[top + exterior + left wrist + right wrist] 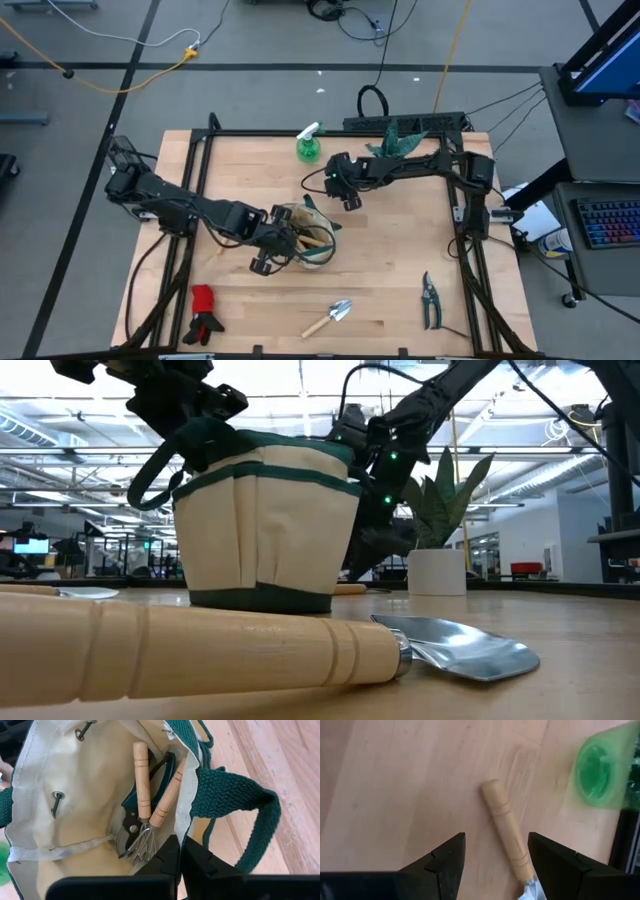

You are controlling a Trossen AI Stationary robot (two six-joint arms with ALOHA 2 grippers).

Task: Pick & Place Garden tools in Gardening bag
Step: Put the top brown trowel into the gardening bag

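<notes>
High view: gardening bag [305, 243] sits mid-table, slightly left of centre, wooden handles showing inside it. Left gripper [264, 262] is at the bag's near-left rim. Right gripper [348, 195] hovers just beyond the bag, near the green spray bottle [309, 146] at the far edge. A potted plant [396, 140] stands beside the right arm. Red-and-black gloves [204, 313] lie at the near-left edge, a trowel [330, 317] near the front centre, pruning shears [430, 298] toward the near right.

Low view: bag [262, 525] upright on the table; the near trowel [300, 650] fills the foreground; the plant's white pot [436, 572] stands behind to the right.

Left wrist view: left gripper [180, 852] — fingers pressed together, pinching the bag's cream rim [187, 795] next to a green loop handle [240, 815]. Inside lie a small rake [142, 795], a second wooden-handled tool [169, 795] and dark-handled shears [131, 822].

Right wrist view: right gripper [496, 852] — fingers half open, empty, above a wooden-handled tool [509, 837] lying on the tabletop between them; the spray bottle [597, 770] is off to one side.
</notes>
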